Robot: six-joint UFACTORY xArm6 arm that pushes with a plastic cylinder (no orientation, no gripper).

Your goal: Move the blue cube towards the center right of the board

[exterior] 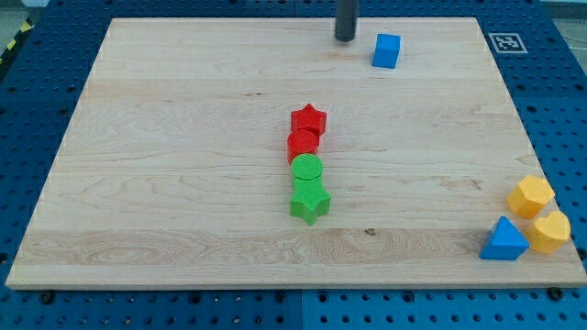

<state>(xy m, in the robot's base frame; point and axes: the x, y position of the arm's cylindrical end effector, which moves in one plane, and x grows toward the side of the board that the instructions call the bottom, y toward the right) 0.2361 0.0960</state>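
The blue cube [387, 50] sits near the view's top edge of the wooden board [183, 165], right of centre. My tip [345, 38] is the lower end of the dark rod and rests on the board just to the left of the blue cube, a small gap apart from it.
A red star [309, 119], a red cylinder [303, 143], a green cylinder [307, 169] and a green star [310, 203] form a column at the board's middle. Two yellow blocks [531, 196] [550, 230] and a blue triangular block [503, 240] sit at the bottom right corner.
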